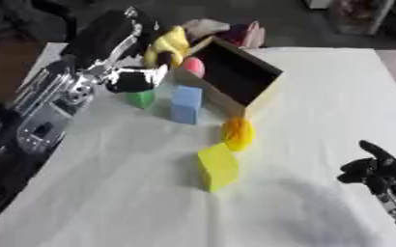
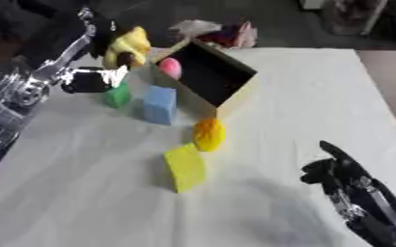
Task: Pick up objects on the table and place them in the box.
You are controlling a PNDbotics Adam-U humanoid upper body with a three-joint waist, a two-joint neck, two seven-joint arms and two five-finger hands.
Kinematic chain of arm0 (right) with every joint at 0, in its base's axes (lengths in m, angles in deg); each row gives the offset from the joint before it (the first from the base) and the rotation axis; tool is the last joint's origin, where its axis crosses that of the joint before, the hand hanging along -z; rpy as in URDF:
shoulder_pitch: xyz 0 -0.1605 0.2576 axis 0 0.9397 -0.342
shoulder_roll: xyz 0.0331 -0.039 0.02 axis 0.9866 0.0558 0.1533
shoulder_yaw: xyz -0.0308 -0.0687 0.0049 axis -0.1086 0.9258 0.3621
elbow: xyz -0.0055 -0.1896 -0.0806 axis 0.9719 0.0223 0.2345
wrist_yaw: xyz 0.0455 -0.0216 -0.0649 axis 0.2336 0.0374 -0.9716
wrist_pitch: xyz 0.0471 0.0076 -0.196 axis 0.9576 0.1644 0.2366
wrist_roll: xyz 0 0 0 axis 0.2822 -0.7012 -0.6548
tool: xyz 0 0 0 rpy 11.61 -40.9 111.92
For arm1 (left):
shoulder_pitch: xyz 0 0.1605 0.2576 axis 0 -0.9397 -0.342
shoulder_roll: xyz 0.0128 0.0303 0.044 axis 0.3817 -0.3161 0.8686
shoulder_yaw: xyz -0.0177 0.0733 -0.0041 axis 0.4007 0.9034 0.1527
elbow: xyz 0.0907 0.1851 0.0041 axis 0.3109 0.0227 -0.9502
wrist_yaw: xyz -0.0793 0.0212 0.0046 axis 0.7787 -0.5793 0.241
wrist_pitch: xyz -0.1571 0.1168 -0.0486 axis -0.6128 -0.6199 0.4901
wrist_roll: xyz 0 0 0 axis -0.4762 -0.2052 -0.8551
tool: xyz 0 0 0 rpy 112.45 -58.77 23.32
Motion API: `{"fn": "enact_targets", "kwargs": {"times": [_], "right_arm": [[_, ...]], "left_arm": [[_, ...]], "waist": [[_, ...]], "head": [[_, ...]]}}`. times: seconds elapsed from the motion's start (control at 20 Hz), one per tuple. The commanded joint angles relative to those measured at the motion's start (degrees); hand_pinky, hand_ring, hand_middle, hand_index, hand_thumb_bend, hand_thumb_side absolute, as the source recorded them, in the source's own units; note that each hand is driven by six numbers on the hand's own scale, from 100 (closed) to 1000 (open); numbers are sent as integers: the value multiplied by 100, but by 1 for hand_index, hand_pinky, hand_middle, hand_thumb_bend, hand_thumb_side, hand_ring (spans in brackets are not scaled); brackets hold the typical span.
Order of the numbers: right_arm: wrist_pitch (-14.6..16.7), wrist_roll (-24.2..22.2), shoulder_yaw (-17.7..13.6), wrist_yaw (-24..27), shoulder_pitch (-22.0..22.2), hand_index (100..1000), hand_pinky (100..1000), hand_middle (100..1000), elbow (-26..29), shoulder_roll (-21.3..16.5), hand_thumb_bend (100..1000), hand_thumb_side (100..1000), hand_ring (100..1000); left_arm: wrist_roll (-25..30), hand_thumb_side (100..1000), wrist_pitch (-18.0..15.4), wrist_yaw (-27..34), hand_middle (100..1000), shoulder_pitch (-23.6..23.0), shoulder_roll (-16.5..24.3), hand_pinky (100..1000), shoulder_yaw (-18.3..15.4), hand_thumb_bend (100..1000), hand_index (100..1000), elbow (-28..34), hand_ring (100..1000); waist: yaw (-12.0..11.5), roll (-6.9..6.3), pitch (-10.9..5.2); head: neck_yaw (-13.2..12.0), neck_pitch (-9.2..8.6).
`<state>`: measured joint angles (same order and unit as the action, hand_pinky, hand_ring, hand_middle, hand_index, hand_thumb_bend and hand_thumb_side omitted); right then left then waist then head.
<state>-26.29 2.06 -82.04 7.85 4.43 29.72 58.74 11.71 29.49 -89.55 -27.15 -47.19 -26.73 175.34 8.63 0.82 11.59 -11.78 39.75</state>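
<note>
An open cardboard box (image 1: 265, 94) with a dark inside stands tilted at the table's far middle. A pink round thing (image 1: 193, 66) shows at its left corner. My left hand (image 1: 108, 36) is to the left of the box, fingers curled on a yellow toy (image 1: 169, 44). On the cloth in front lie a green block (image 1: 140, 99), a blue block (image 1: 186, 104), an orange round thing (image 1: 238, 133) and a yellow block (image 1: 217, 167). My right hand (image 2: 338, 170) hovers at the lower right, fingers relaxed, holding nothing.
A white cloth (image 1: 319, 120) covers the table. Behind the box lie cream and pink things (image 1: 235, 31) near the far edge. My left arm's silver joints (image 1: 53, 99) fill the left side. Dark floor lies past the table's left edge.
</note>
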Motion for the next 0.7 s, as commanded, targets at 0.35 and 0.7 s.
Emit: {"fn": "enact_targets", "kwargs": {"times": [0.35,0.7], "right_arm": [[28,-166,136,138,-70,1000,718,680,67,-36,100,682,679],[22,-236,190,169,-147,1000,717,680,85,17,100,671,679]], "left_arm": [[434,224,-837,-705,378,1332,-781,595,192,100,577,-1342,401],[398,243,-1056,-1239,456,1591,-1199,630,-177,100,655,-2381,469]], "waist": [[270,37,68],[410,9,117]], "head": [[-227,-182],[-292,-232]]}}
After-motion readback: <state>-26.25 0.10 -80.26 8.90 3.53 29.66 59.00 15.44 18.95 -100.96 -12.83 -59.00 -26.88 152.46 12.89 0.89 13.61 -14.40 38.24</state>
